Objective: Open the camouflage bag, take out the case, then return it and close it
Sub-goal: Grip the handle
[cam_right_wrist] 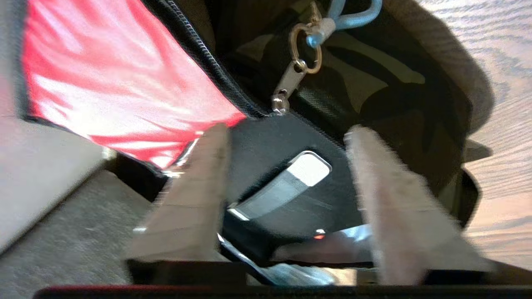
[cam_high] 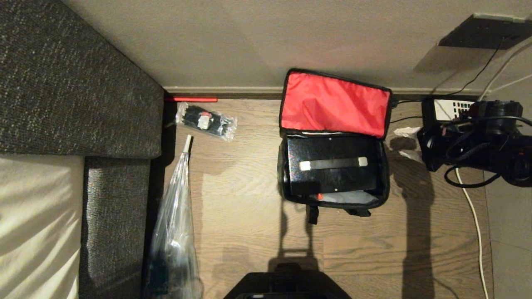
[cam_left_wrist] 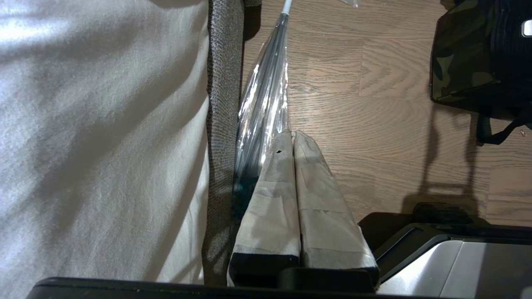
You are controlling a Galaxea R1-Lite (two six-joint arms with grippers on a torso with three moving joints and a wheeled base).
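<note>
Beside the open camouflage bag (cam_right_wrist: 374, 95), the right gripper (cam_right_wrist: 286, 139) hangs with fingers apart, grasping nothing. The case (cam_high: 332, 170) sits inside the bag on the wooden floor (cam_high: 249, 232). The left gripper (cam_left_wrist: 294, 137) is clenched empty by the sofa (cam_left_wrist: 222, 104).

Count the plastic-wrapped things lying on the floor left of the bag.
2. A small clear packet of black items lies near the wall by the sofa corner. A long clear-wrapped bundle runs along the sofa's edge. More may be hidden beyond the head view.
</note>
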